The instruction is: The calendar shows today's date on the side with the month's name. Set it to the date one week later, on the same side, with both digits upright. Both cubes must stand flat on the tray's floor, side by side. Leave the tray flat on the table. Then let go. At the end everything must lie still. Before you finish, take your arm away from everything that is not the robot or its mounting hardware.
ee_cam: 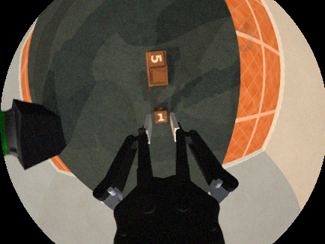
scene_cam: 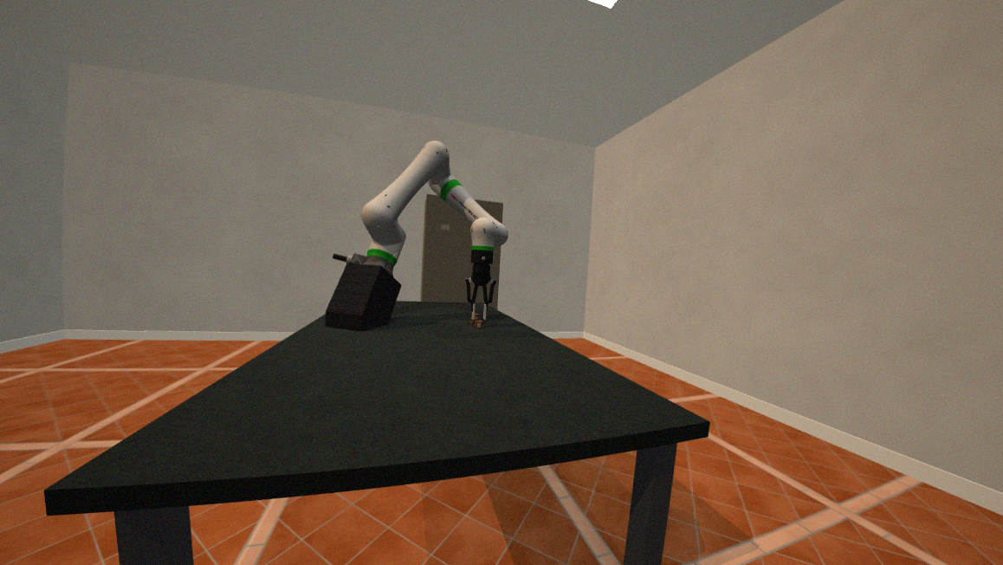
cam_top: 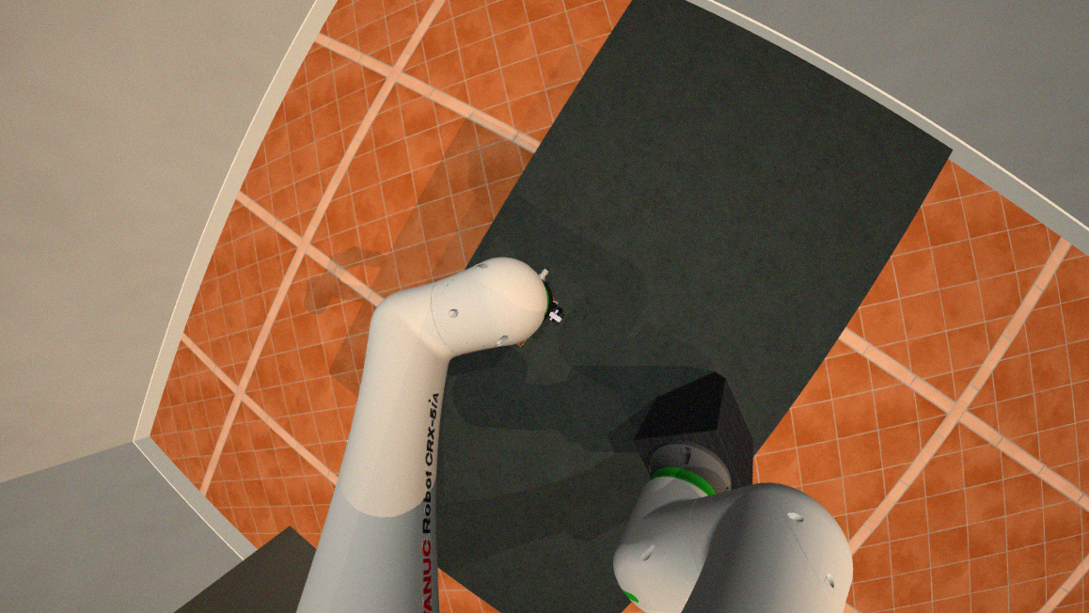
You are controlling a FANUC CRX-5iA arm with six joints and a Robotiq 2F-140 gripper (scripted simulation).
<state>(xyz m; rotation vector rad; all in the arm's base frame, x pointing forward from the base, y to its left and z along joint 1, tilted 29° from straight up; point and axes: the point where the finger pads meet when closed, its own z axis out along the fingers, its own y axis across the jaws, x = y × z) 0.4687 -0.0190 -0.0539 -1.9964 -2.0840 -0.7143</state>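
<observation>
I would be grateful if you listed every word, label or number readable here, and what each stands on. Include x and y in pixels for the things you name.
"FANUC Robot CRX-5iA": the arm's white link (cam_top: 396,448).
"5": top of the cube (ee_cam: 156,59) in the tray (ee_cam: 150,85).
"1": top of the loose cube (ee_cam: 160,117).
Door plate (scene_cam: 444,227): too small to read.

In the wrist view, on the counter (cam_top: 723,190) (scene_cam: 378,420) (ee_cam: 112,112): between the tips of the jaws, with a gap on either side, one loose cube (ee_cam: 160,117); height relative to the tips hard to tell. Ahead of the jaws, beyond that cube and apart from it, the tray (ee_cam: 166,76). In its far half, a second cube (ee_cam: 156,59). Well off to the left of the jaws, the arm's base (cam_top: 720,386) (scene_cam: 351,301) (ee_cam: 30,155).
</observation>
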